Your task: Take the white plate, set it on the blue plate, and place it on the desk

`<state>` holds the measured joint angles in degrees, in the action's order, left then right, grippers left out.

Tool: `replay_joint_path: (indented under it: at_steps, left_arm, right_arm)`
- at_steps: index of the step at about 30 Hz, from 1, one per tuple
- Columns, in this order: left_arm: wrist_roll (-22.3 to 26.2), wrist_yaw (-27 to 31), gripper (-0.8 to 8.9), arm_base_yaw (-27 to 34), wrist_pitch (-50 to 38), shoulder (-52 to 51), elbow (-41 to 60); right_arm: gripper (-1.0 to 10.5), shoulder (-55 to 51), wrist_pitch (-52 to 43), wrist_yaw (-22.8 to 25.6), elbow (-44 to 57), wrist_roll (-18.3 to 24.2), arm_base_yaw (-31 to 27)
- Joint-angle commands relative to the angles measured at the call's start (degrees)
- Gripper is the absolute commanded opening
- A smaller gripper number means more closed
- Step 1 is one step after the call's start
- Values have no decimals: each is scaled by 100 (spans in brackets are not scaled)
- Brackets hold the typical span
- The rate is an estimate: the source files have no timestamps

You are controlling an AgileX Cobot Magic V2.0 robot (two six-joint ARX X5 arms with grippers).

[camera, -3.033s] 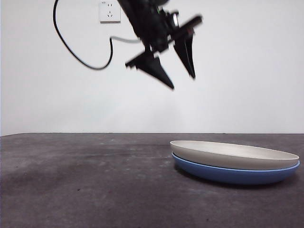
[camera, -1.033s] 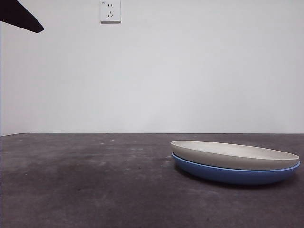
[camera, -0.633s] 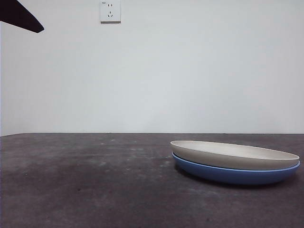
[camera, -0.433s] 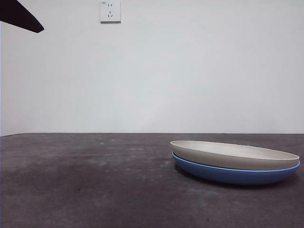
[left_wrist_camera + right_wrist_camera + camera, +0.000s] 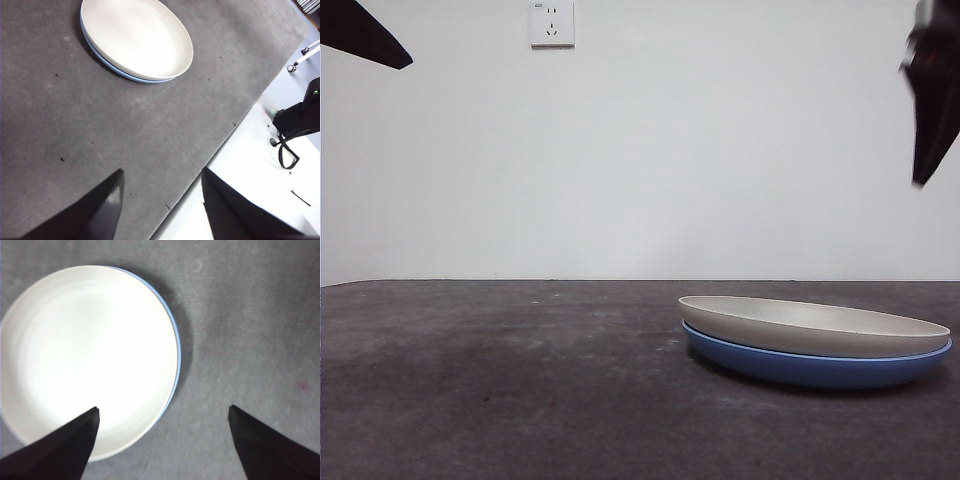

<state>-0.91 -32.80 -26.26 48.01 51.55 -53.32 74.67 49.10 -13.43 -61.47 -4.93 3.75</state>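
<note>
The white plate [image 5: 810,324] lies stacked in the blue plate [image 5: 810,371] on the right side of the desk [image 5: 500,380]. My right gripper [image 5: 926,140] hangs high above the stack's right edge, at the front view's top right corner. In its wrist view the right gripper [image 5: 163,407] is open over the white plate [image 5: 90,360], with the blue plate's rim [image 5: 176,342] peeking out. My left gripper [image 5: 162,171] is open and empty, far from the white plate [image 5: 137,37]. It shows as a black tip [image 5: 360,35] at the top left.
A wall socket [image 5: 551,23] sits on the white wall behind. In the left wrist view the desk [image 5: 100,130] ends at an edge near the gripper, with a white surface and a black device [image 5: 297,117] beyond it.
A black gripper has come into the front view at the top right, above the plates. The arm seen over the middle earlier sits at the top left corner. The plates have not moved.
</note>
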Motion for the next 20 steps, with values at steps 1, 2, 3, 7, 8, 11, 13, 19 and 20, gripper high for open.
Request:
replay_joint_path:
  at_steps: [1,2,3,7,8,11,13,19,20]
  left_arm:
    - [70,-24,246,-22,-44,22,-68]
    - [70,-26,246,-22,-44,22,-68]
    - [70,-24,246,-22,-44,22,-68]
    - [70,-24,246,-22,-44,22,-68]
    - [70,-24,246,-22,-44,22,-68]
    - [70,-24,246,-22,-44,22,-68]
    - [68,-24,246,-22,-44,22,-68]
    - [70,-24,246,-22,-44,22,-68]
    - [70,-24,246,-22,-44,22,-68]
  right_arm:
    - [414,417,-234,-4,-101,9,22]
    - [414,544,-304,-4,-101,28,22]
    - [414,640,-363,-4,-101,48,22]
    - [414,1049,-610,-7,-101,48,26]
    - [414,1130,-651,-9,-101,50,26]
    - [413,1377,-776,-7,-101,76,26]
    - [413,1537,-868,-9,-101,85,26]
    - [371,1910,-1067,-15,-101,90,26]
    - [353,1961,-1102,-24,-101,90,26]
